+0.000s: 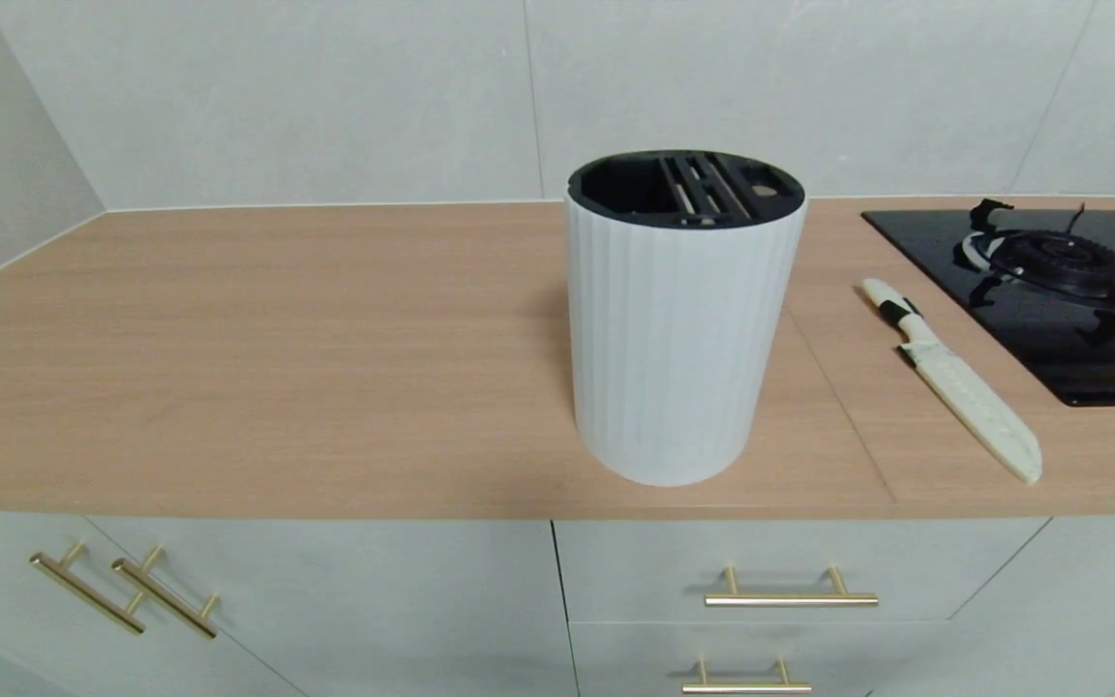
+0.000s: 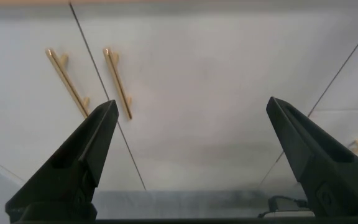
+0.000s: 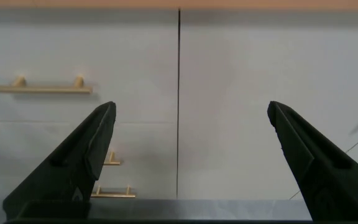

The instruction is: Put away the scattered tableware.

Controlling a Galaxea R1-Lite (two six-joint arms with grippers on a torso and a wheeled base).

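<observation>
A white ribbed cylindrical knife holder [image 1: 681, 329] with a black slotted top stands upright near the front of the wooden counter [image 1: 257, 358]. A knife [image 1: 954, 379] with a cream blade and a cream-and-black handle lies flat on the counter to its right, blade tip toward the front edge. My left gripper [image 2: 191, 109] is open below counter height, facing the cabinet fronts with nothing between its fingers. My right gripper [image 3: 191, 112] is likewise open and empty in front of the cabinet doors.
A black gas hob [image 1: 1061, 290] with a burner sits at the counter's right, just beyond the knife. Grey cabinet fronts with brass handles [image 1: 790, 598] run below the counter. A tiled wall closes the back and left side.
</observation>
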